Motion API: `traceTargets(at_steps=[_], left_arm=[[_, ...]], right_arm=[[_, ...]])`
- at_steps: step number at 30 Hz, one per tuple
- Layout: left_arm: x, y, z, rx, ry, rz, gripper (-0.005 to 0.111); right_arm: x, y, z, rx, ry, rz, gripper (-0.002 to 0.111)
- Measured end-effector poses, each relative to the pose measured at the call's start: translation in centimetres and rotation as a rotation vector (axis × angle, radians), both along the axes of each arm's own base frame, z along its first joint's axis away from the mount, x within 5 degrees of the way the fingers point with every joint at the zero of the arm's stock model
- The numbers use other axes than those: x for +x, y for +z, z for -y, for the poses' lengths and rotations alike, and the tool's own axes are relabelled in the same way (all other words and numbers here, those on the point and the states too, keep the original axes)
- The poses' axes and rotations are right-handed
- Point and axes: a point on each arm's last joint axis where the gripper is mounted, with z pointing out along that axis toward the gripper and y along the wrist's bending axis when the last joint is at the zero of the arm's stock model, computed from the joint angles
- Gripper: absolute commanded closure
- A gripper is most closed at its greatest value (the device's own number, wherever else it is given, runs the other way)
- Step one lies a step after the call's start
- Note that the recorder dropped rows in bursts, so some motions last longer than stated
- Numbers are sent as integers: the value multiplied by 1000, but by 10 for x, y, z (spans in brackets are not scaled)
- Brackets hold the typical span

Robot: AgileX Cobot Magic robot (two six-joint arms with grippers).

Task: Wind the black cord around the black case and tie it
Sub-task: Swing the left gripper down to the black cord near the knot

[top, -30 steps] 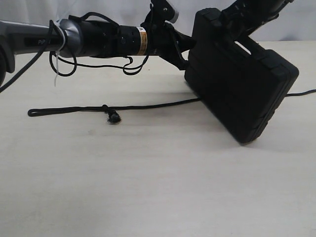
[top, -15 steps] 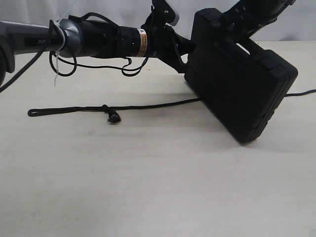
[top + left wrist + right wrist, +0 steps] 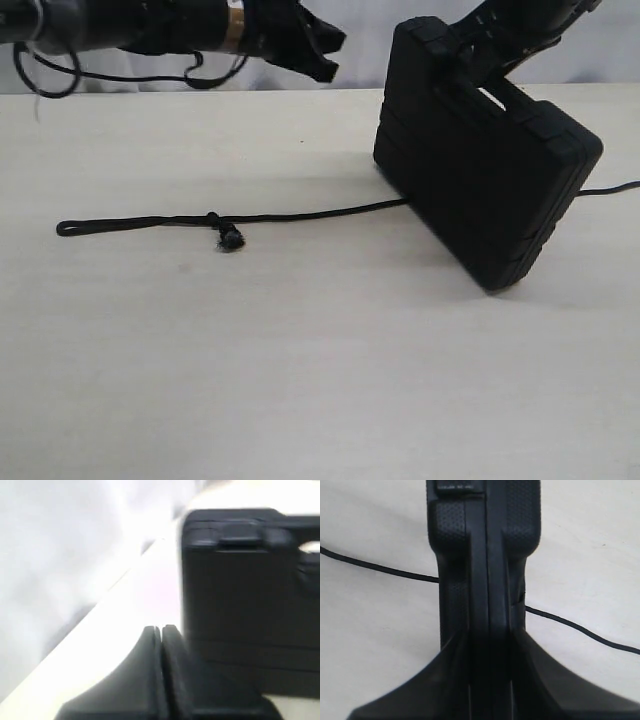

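Observation:
The black case (image 3: 487, 170) stands tilted on one lower corner on the table, its handle end up. My right gripper (image 3: 480, 62) is shut on its top edge by the handle cutout. In the right wrist view the fingers (image 3: 445, 680) clamp the case's (image 3: 482, 555) edge on both sides. The black cord (image 3: 300, 215) lies straight on the table, looped end (image 3: 68, 228) at the left, frayed knot (image 3: 230, 238) beside it. It runs under the case and out to the right (image 3: 612, 188). My left gripper (image 3: 328, 58) hovers shut and empty, left of the case (image 3: 245, 600).
The pale wooden table (image 3: 320, 380) spreads in front of the case. A white backdrop (image 3: 360, 40) runs behind the table's far edge. The left arm's cables (image 3: 190, 78) hang along the top left.
My left arm has drawn back to the left, away from the case's upper left edge. The case stays tilted in the right gripper. The cord has not moved.

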Motion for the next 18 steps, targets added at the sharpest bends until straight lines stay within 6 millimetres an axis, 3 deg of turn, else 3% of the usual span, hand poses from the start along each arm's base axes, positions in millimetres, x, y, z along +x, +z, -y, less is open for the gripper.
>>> traceTargets(at_steps=[3, 5, 7, 8, 10, 13, 16, 18], left_arm=[[20, 0, -56, -69, 199, -87, 107], [25, -9, -86, 4, 389, -60, 107], [22, -17, -108, 196, 657, 48, 107], [19, -18, -119, 373, 806, 145, 107], [14, -15, -134, 675, 925, 212, 107], [13, -22, -156, 776, 888, -159, 107], [-1, -36, -167, 607, 541, -587, 107], [-12, -39, -162, 505, 239, -685, 107]], right_arm=[[0, 0, 0, 4, -16, -1, 104], [0, 0, 0, 3, -19, -1, 104], [0, 0, 0, 4, -20, -2, 104], [0, 0, 0, 4, -20, -2, 104], [0, 0, 0, 4, -20, -2, 104], [0, 0, 0, 4, -20, -2, 104], [0, 0, 0, 4, -20, -2, 104], [0, 0, 0, 8, -20, -2, 104]])
